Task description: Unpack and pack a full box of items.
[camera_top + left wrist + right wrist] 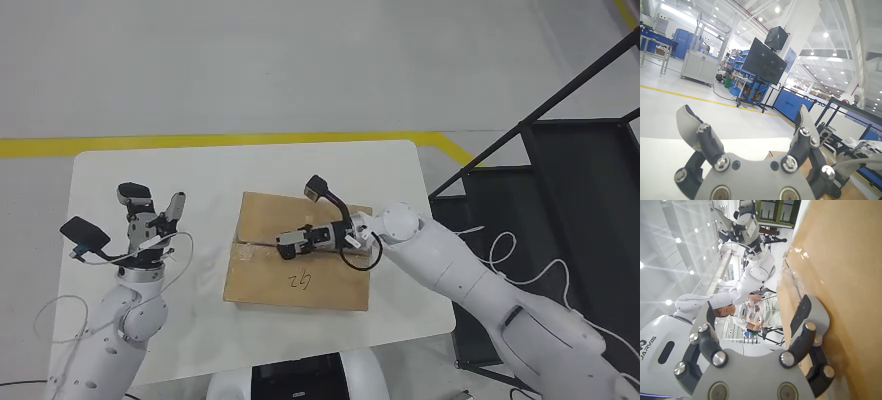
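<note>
A closed cardboard box (300,262) lies in the middle of the white table, its top flaps joined by a clear-taped seam (791,275). My right gripper (288,241) is low over the box top (844,275), at the seam. It is open with nothing between its fingers, and one finger (806,313) lies against the cardboard. My left gripper (155,200) is held up over the table's left part, apart from the box, pointing upward and open (744,109). A corner of the box (776,154) shows behind its fingers.
The white table (300,170) has bare surface to the left of and beyond the box. A black metal stair frame (560,170) stands close to its right edge. A yellow floor line (200,143) runs behind the table.
</note>
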`<action>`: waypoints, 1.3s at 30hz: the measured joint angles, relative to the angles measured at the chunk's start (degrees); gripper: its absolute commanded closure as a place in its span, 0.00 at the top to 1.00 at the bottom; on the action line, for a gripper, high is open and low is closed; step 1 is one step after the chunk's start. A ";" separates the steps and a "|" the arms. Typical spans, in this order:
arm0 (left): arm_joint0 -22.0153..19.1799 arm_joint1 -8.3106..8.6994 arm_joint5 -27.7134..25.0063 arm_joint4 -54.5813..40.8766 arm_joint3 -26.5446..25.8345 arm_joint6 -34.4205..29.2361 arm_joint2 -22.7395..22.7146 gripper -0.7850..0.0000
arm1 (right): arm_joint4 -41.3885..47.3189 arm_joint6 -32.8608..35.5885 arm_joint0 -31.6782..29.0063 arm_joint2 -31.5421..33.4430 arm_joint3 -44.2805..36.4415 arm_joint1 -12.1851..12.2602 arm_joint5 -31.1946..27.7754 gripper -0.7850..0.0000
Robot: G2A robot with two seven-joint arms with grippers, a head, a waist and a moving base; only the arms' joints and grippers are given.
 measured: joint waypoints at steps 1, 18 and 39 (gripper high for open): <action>0.16 -0.07 -0.09 0.02 -0.09 -0.02 -0.38 1.00 | 0.03 -0.08 0.66 -0.43 0.12 -0.62 -0.18 1.00; 3.73 -0.77 -1.20 0.55 -1.72 -0.80 -6.16 1.00 | 0.58 -0.91 7.01 -6.82 10.46 -10.30 -2.03 1.00; 4.34 -2.37 -2.82 1.46 -2.23 -3.10 -8.21 1.00 | -0.47 0.03 10.76 -7.35 21.14 -17.84 -3.69 1.00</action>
